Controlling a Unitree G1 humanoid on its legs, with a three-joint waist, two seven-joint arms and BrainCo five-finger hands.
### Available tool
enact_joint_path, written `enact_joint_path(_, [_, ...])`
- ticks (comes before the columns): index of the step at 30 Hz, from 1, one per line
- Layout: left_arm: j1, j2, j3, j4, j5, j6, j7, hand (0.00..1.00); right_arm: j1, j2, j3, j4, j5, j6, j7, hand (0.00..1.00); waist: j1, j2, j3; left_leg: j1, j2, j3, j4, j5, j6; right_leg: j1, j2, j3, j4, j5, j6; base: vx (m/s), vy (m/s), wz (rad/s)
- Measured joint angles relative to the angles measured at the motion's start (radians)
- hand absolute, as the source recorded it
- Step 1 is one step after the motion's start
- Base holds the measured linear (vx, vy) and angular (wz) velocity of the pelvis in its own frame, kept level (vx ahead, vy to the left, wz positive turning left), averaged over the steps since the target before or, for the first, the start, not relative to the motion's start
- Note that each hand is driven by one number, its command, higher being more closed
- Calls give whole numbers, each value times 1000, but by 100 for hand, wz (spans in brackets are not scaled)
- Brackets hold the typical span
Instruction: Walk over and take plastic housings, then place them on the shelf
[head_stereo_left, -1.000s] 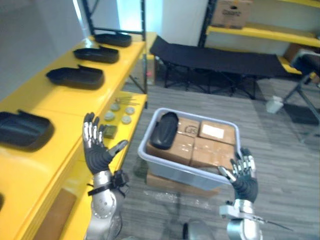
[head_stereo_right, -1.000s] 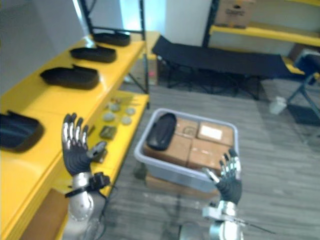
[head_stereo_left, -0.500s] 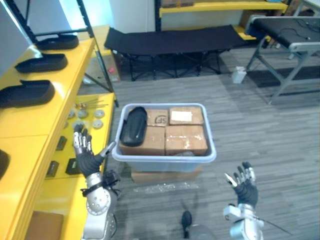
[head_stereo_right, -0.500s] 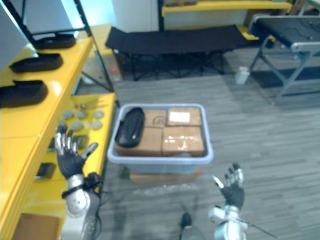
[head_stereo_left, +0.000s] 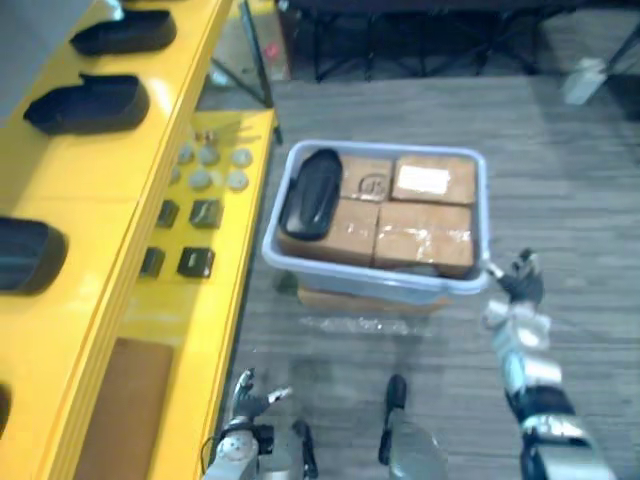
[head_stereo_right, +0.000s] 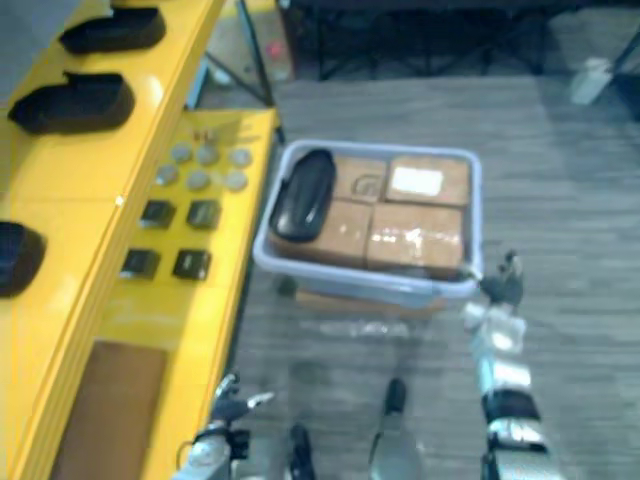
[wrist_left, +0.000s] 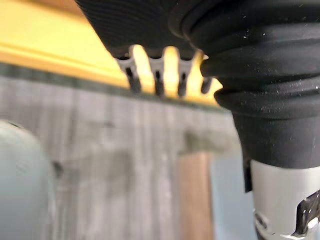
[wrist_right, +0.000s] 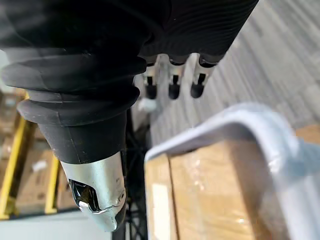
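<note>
The whole view has swung downward since half a second ago, so the grey bin (head_stereo_left: 372, 287) now sits higher in the frame, though it has not moved on the floor (head_stereo_left: 580, 200). One black plastic housing (head_stereo_left: 310, 193) lies in the bin along its left end, on top of the cardboard boxes (head_stereo_left: 425, 235) that fill the rest. More housings (head_stereo_left: 90, 103) rest on the upper level of the yellow shelf (head_stereo_left: 90, 250) on the left. Round discs (head_stereo_left: 205, 165) and small dark blocks (head_stereo_left: 195, 262) lie on the shelf's lower level near its outer edge. The right hand (head_stereo_left: 520, 278), which was well short of the bin, is now just beside its near right corner, the fingers (wrist_right: 172, 82) straight and slightly spread, holding nothing. Whether they touch the rim I cannot tell. The left hand (head_stereo_left: 250, 390), earlier raised by the bin's near left corner, has dropped low beside the shelf's edge, well away from the bin, its fingers (wrist_left: 157, 75) straight, apart and empty.
</note>
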Motion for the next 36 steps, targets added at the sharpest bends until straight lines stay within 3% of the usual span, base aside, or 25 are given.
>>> enact_joint_path(6, [-26, -10, -22, 109, -9, -96, -58, 0, -231, -128, 71, 143, -4, -8, 0, 0, 29, 54, 42, -103, -22, -72, 100, -15, 23, -76, -48, -48, 125, -30, 3, -109, 54, 27])
enact_joint_path(9, [-35, -10, -40, 124, -39, -139, -77, 0, -341, -162, 139, 199, -48, -10, 0, 0, 45, 60, 47, -171, -31, -97, 153, -23, 35, -132, -73, -68, 191, -54, 2, -145, 50, 27])
enact_joint_path(10, [-56, -10, -44, 141, -42, -151, -81, 0, -373, -178, 164, 213, -74, -16, 2, 0, 63, 66, 52, -193, -31, -104, 177, -25, 37, -146, -79, -75, 206, -61, -3, -130, 31, 23])
enact_joint_path(13, [-77, -12, -59, 154, -51, -174, -85, 0, -444, -198, 202, 215, -87, -66, 17, 0, 72, 91, 69, -245, -33, -146, 222, -32, 38, -159, -93, -118, 231, -80, -4, -137, 41, 35])
enact_joint_path(16, [-97, -15, -72, 155, -90, -177, -87, 0, -511, -211, 245, 214, -84, -100, 32, 0, 112, 100, 73, -290, -31, -153, 246, -32, 38, -194, -96, -128, 243, -80, -5, -83, 27, 11])
enact_joint_path(18, [-109, -15, -86, 161, -110, -176, -91, 0, -551, -214, 266, 212, -81, -100, 49, 0, 118, 113, 76, -315, -31, -177, 259, -32, 38, -196, -99, -156, 244, -80, -7, -43, 37, 23])
enact_joint_path(22, [-132, -17, -93, 171, -154, -175, -115, 0, -589, -221, 288, 216, -37, -94, 97, 0, 161, 118, 73, -344, -32, -178, 263, -30, 37, -241, -112, -167, 280, -80, -14, 12, 40, 4])
enact_joint_path(26, [-141, -20, -98, 185, -167, -175, -124, 0, -601, -228, 309, 229, -18, -93, 153, 0, 170, 127, 67, -357, -42, -180, 261, -30, 37, -263, -128, -175, 304, -88, -13, 37, 40, 4])
enact_joint_path(31, [-159, -28, -136, 230, -230, -172, -140, 0, -610, -281, 350, 244, 6, -96, 248, 0, 199, 169, 37, -374, -62, -189, 262, -30, 37, -279, -150, -180, 317, -99, -7, 4, 60, 6])
enact_joint_path(36, [-159, -29, -145, 245, -268, -171, -176, 0, -628, -294, 376, 248, 6, -96, 311, 0, 225, 193, 19, -393, -65, -204, 260, -29, 39, -288, -154, -201, 317, -104, -10, -26, 26, 9])
